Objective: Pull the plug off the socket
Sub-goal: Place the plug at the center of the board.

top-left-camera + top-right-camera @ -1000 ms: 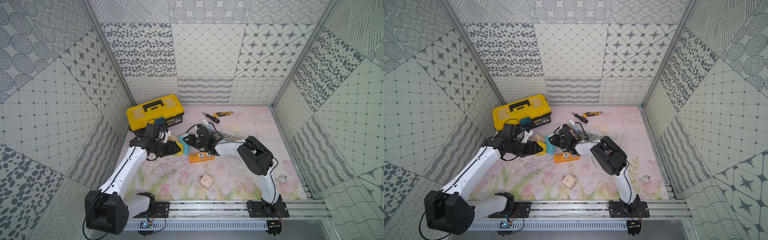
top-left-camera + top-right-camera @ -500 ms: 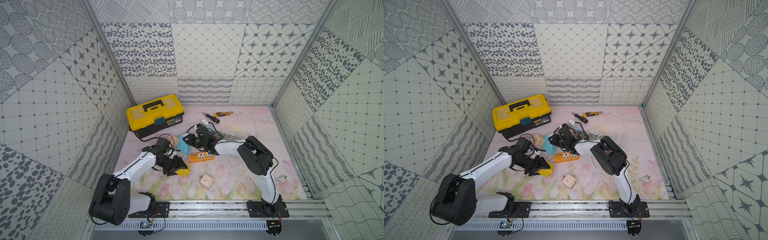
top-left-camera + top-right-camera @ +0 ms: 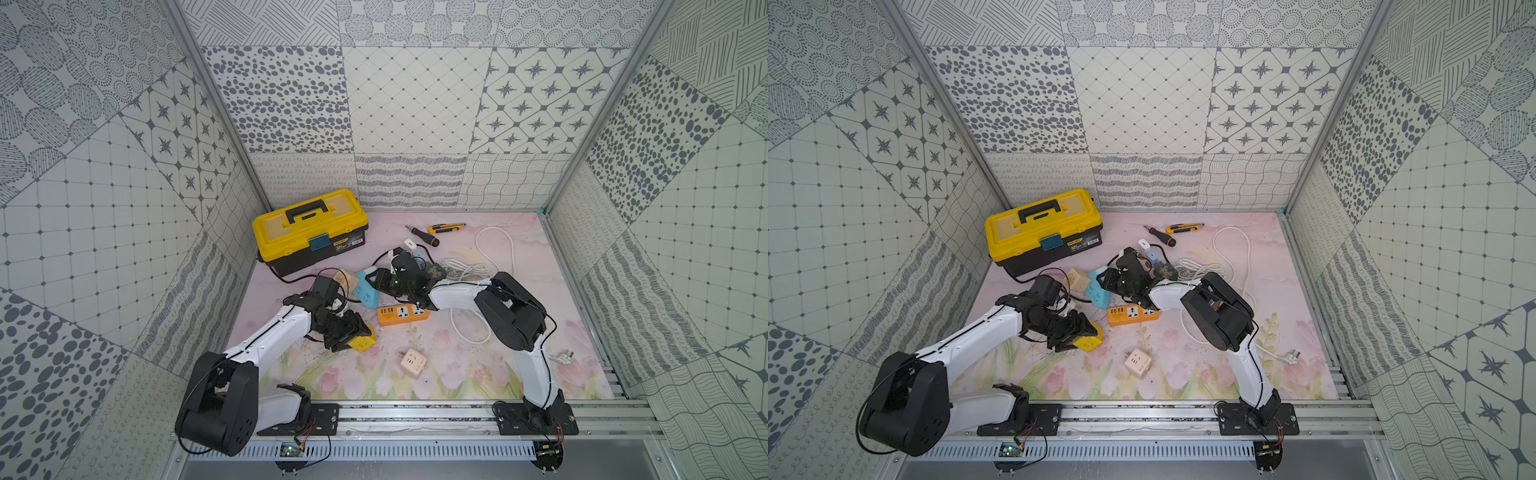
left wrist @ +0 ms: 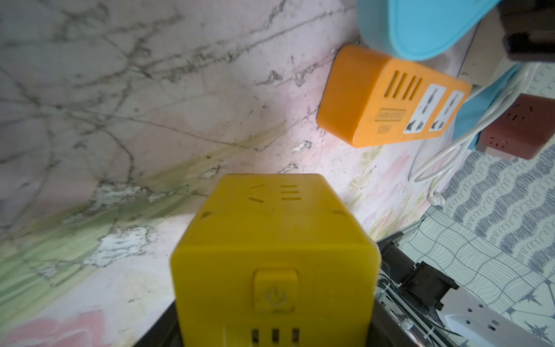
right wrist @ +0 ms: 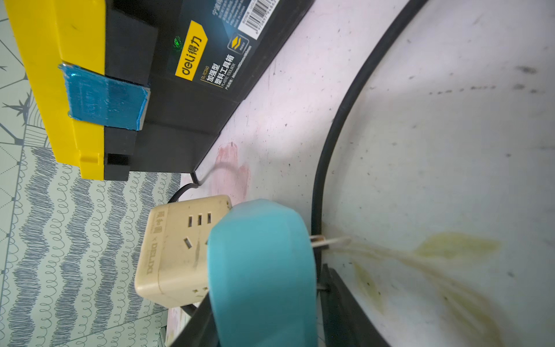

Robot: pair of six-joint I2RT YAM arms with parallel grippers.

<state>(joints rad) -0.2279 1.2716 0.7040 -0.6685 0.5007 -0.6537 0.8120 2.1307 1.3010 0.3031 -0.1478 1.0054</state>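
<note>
We see the yellow cube socket (image 3: pixel 360 341) tilted at near left. The blue plug (image 3: pixel 368 287), prongs bare, is well apart, farther back.

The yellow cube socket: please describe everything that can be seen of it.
The yellow cube socket is glossy plastic with rounded edges. One face has a power button and three small slots; the next shows pin slots, nothing plugged in. The left gripper clamps its sides, just over or on the floral mat.
</note>
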